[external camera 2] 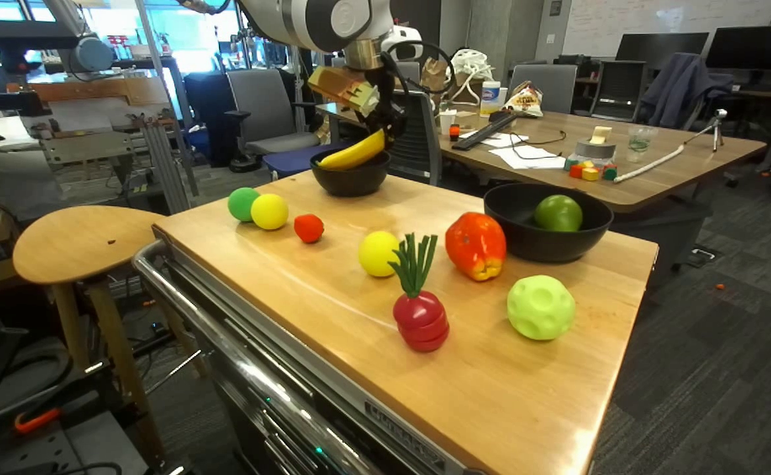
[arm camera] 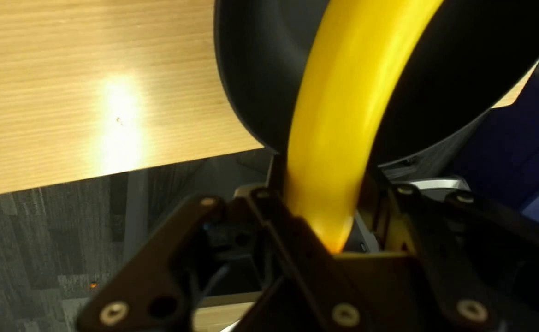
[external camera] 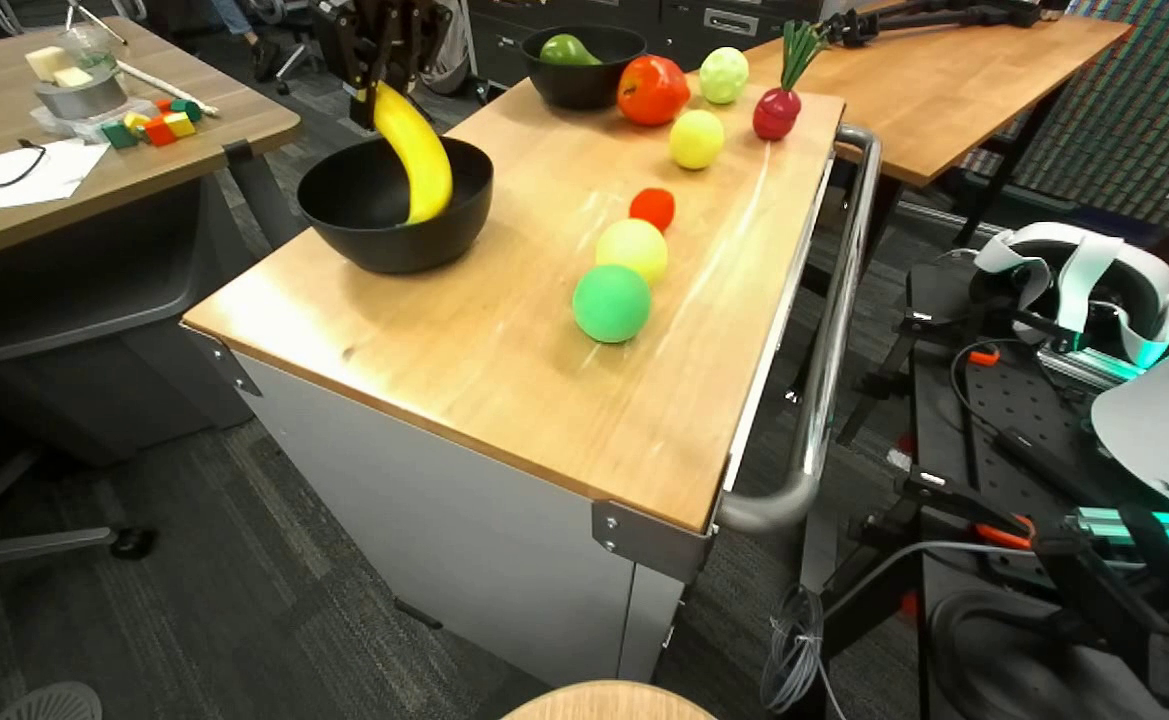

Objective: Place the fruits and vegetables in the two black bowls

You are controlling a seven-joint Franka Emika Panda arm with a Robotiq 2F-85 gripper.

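Observation:
My gripper [arm camera: 324, 177] is opening around one end of a yellow banana [arm camera: 357, 83], also seen in an exterior view [external camera: 422, 160]. The banana slants down, its lower end inside a black bowl [external camera: 384, 248] at the cart's corner. Whether it touches the bowl's bottom is unclear. The second black bowl [external camera 2: 543, 249] holds a green fruit [external camera 2: 558, 213]. Beside that bowl lies a large red-orange fruit [external camera 2: 475, 245]. A red vegetable with green stalks [external camera 2: 421, 321] stands near the handle side. A small red-orange piece [external camera 2: 308, 228] lies mid-table.
A green ball [external camera: 612, 303] and yellow ball [external camera: 634, 248] sit together on the wooden top [external camera: 504, 380]. Another yellow ball [external camera 2: 378, 253] and a dimpled lime ball [external camera 2: 541, 307] lie near the far bowl. A metal handle [external camera: 844, 300] runs along one side.

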